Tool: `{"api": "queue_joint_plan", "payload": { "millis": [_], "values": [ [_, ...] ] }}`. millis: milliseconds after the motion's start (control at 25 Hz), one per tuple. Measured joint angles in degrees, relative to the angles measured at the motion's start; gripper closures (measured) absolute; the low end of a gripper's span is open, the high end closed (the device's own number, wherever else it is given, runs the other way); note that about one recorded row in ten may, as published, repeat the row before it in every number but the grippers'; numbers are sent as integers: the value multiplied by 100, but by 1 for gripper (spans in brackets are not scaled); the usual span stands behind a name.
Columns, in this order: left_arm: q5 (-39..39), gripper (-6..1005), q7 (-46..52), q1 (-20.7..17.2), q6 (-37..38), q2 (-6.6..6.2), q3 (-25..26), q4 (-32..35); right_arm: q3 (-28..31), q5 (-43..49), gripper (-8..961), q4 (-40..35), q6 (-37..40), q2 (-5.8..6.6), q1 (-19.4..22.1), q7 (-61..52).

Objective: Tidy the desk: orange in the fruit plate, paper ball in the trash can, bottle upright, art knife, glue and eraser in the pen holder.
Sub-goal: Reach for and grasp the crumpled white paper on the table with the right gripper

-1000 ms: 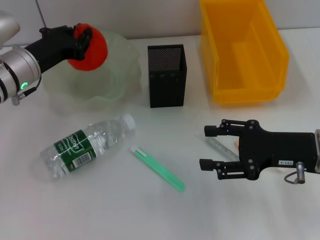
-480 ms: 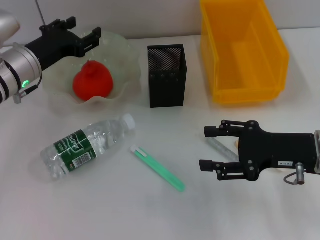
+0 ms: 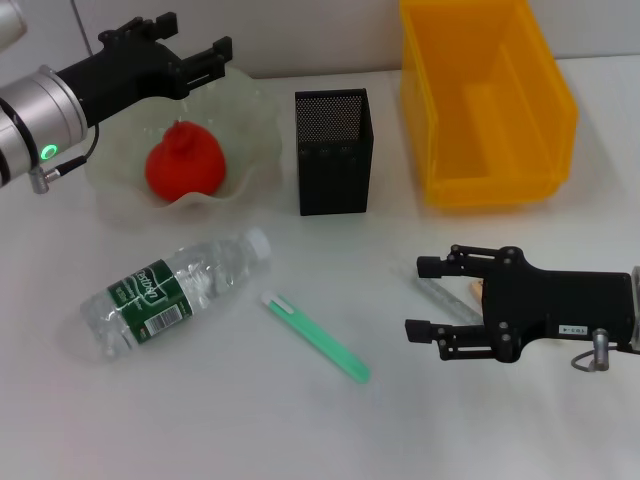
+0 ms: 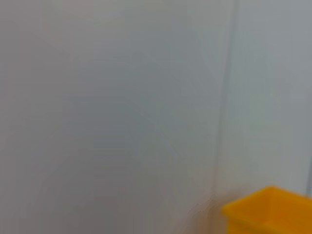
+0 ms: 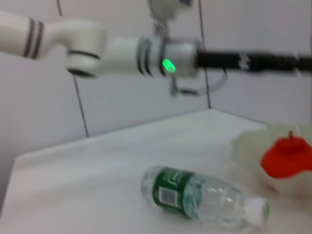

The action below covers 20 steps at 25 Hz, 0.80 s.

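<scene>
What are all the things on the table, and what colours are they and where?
Round red-orange orange: one, lying inside the bowl.
Wavy pale-green translucent fruit plate: one, far left of the table.
Square black mesh pen holder: one, far middle, upright.
Rectangular yellow-orange plastic trash can: one, far right.
Clear plastic bottle with green label: one, lying on its side, near left.
Slim green art knife: one, flat near the middle.
Grey stick-shaped item: one, partly hidden under the right gripper.
White table: one, under everything.
Left gripper: black, fingers open, above the plate's far rim.
Right gripper: black, fingers open, low at near right.
</scene>
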<state>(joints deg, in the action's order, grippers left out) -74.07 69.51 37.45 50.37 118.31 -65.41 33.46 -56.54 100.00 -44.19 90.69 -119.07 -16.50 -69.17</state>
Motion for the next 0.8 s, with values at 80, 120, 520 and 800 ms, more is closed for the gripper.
{"api": "queue_joint_plan", "payload": {
  "millis": [80, 120, 520, 800],
  "values": [
    [-168, 186, 443, -221, 349, -14, -157, 547, 67, 128, 182, -49, -55, 9, 13, -86],
    [-271, 186, 630, -318, 532, -24, -192, 816, 126, 218, 182, -90, -69, 11, 20, -140],
    [-1117, 186, 1302, -1121, 2701, -167, -109, 2381, 626, 667, 182, -642, 3, 23, 151, -604],
    [-1207, 186, 1191, -1532, 4115, -303, -103, 2409, 909, 707, 182, -1213, 83, 18, 287, -1053]
  ]
}}
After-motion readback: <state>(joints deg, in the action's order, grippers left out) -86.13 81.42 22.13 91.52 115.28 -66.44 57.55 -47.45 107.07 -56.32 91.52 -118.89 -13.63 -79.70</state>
